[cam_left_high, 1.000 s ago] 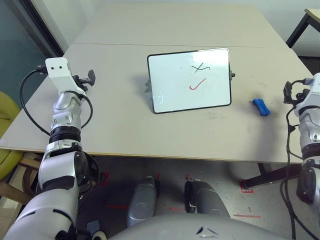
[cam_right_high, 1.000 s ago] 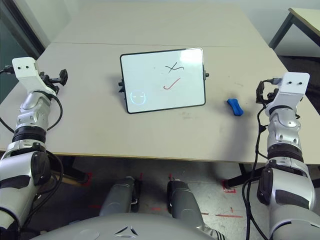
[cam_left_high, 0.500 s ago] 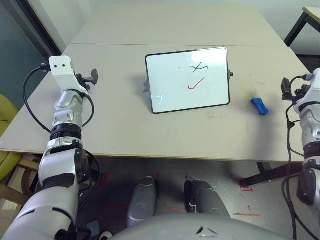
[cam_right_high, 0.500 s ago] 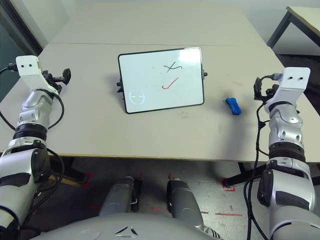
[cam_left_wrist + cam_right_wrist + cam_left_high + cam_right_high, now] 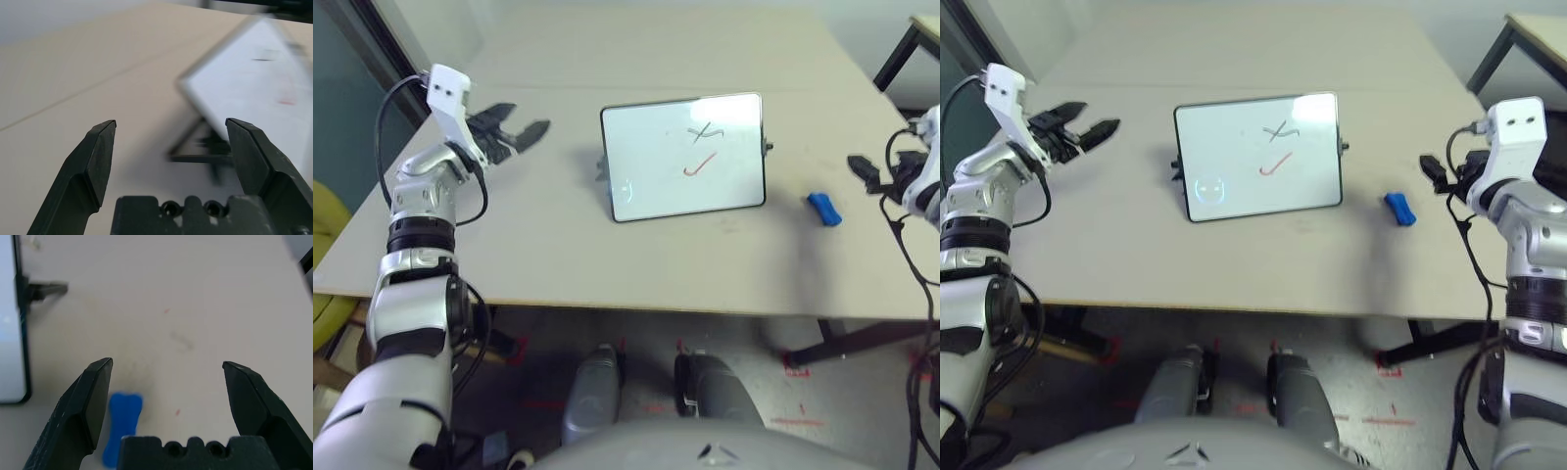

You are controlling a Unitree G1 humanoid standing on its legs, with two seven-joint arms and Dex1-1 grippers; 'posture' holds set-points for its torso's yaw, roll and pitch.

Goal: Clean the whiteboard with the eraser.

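Observation:
The whiteboard (image 5: pixel 685 157) stands tilted on a stand at the table's middle, with a black scribble and a red tick on it. It also shows in the left wrist view as a whiteboard (image 5: pixel 259 83) ahead of the fingers. The blue eraser (image 5: pixel 823 209) lies flat on the table to the board's right. My left gripper (image 5: pixel 530 117) hovers open to the left of the board and points at it, holding nothing. My right gripper (image 5: pixel 1430 168) is open just right of the eraser. The right wrist view shows the eraser (image 5: pixel 122 423) close beside one finger (image 5: pixel 95 396).
The beige table (image 5: pixel 558 245) has a seam across its back part and a front edge near my body. A second table (image 5: pixel 913 39) stands at the far right. A yellow chair (image 5: pixel 325 264) sits off the left edge.
My left arm has lifted and swung its gripper in toward the board's left side. My right gripper has turned and reached left toward the eraser. Board and eraser lie where they were.

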